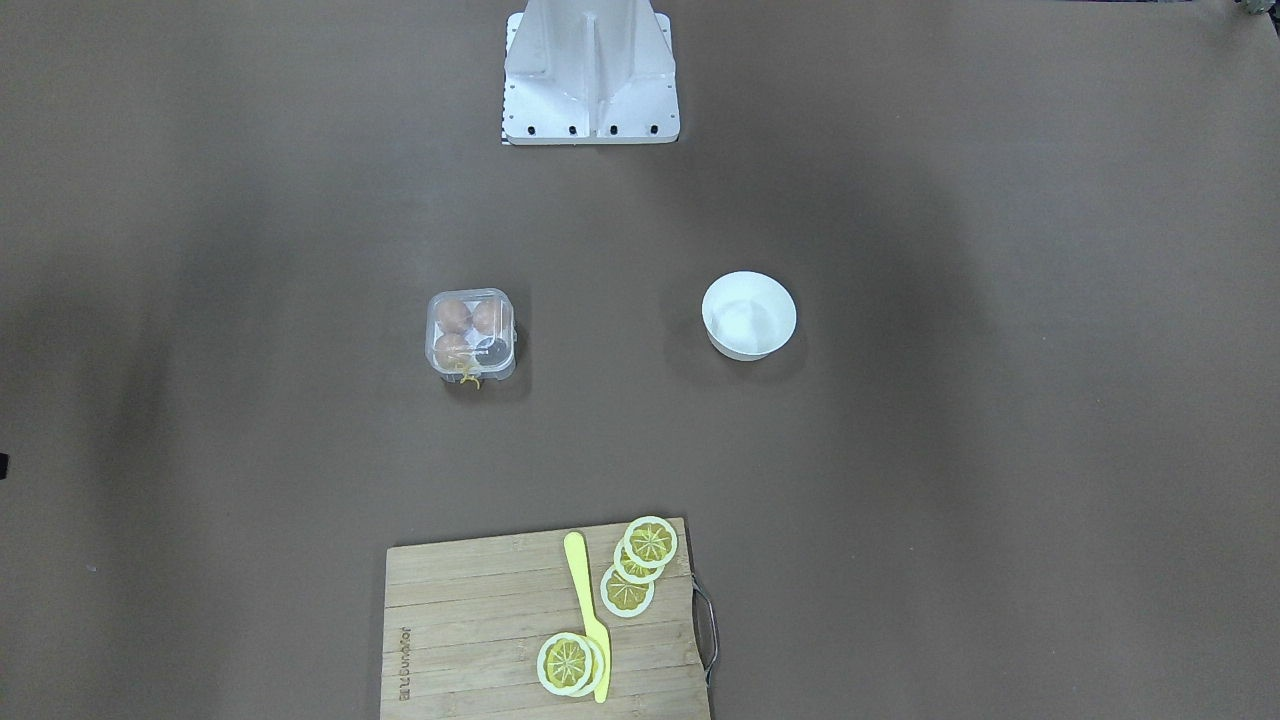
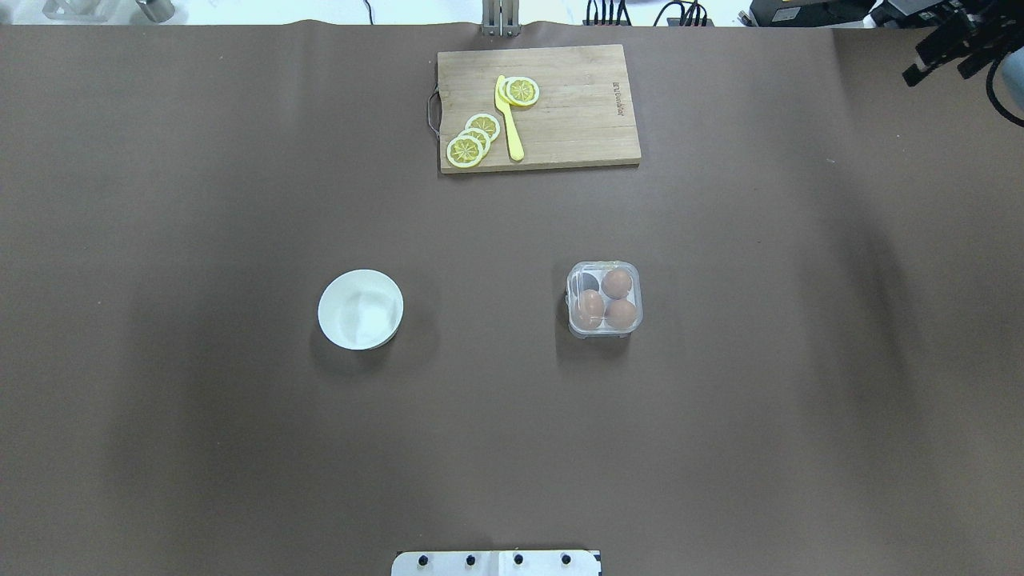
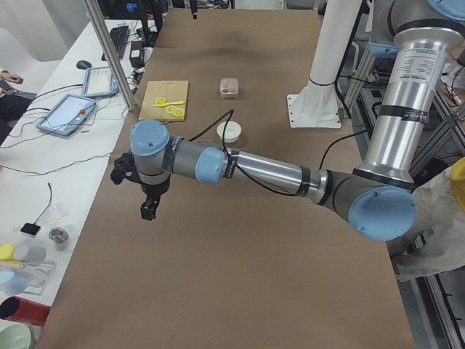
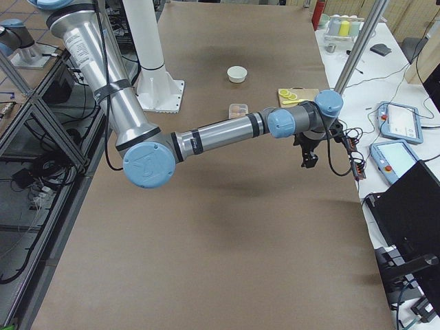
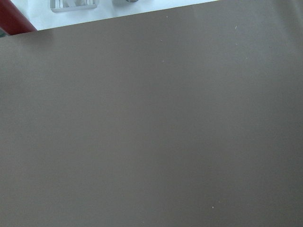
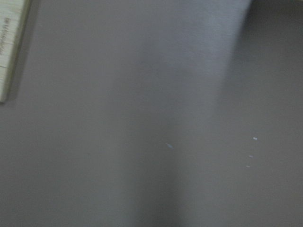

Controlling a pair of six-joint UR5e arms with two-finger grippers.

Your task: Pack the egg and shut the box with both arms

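Although its clear lid looked to be down over the cells in the front view, the box point(image 1: 470, 335) could not be judged latched. It sat at 9 o'clock of the bowl point(image 1: 749, 315), holding three eggs point(image 1: 455, 317), with the 4 o'clock cell bare and a yellow string point(image 1: 467, 379) at its 6 o'clock side.

From overhead the box lay at 3 o'clock of the bowl, its bare cell at 10 o'clock, and the board point(image 2: 560, 104) was well apart at 12.

From the left end, the left hand point(image 3: 148, 209) hung over bare desk point(image 3: 240, 276), well apart from the box; it was open.

From the right end, the right hand point(image 4: 309, 162) hung likewise far from the box, also open.

Both wrist views showed mostly desk, plus a red cylinder and a rack on a white table in the left one and a board edge at 10 o'clock in the right one.

The eggs were probably light, smooth and easily cracked or squirted out, so a gentle pinch across the waist would suit. The box seemed thin, flexible and prone to sliding. One hand should brace a tray wall while the other pressed the lid's string-side edge.
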